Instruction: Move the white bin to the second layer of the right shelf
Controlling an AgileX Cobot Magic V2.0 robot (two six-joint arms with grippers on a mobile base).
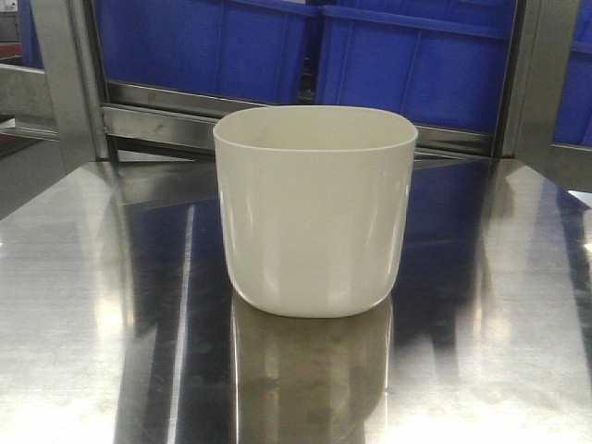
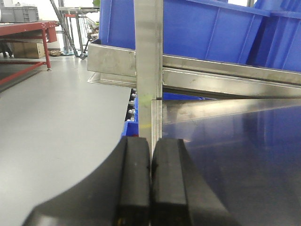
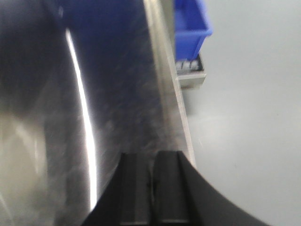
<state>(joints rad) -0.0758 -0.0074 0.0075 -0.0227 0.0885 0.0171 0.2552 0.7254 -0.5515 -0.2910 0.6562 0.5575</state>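
The left gripper (image 2: 150, 181) was clenched empty; the right gripper (image 3: 151, 188), though blurred, seemed likewise. Beyond, the white bin (image 1: 314, 213) stood upright on the steel tabletop (image 1: 83, 333), untouched: jaws should open before nearing its rim. Blue crates (image 1: 416, 55) lined the back.

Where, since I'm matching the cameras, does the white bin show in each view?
Exterior front: white bin at centre, upright on the steel tabletop.
Left wrist: not in it.
Right wrist: not in it.
Shared landmark: the steel tabletop, in all three views.
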